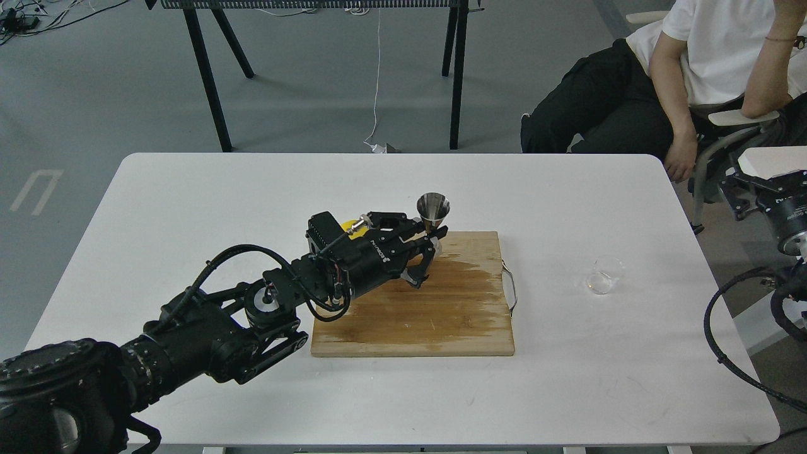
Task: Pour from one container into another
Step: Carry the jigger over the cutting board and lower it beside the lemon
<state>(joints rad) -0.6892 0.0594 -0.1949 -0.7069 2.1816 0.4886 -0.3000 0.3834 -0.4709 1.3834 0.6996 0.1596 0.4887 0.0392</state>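
On the white table (189, 208) lies a wooden cutting board (441, 315), and the robot's left claw (426, 257) holds the steel jigger up over its far edge, fingers nearly closed around the jigger's lower cone. Well off to the right, the clear glass cup (602, 275) stands alone on the table, upright and untouched, so the pouring looks not yet begun, with the cup to be lifted and tipped; the right claw is partly visible, with part of that arm, at the edge
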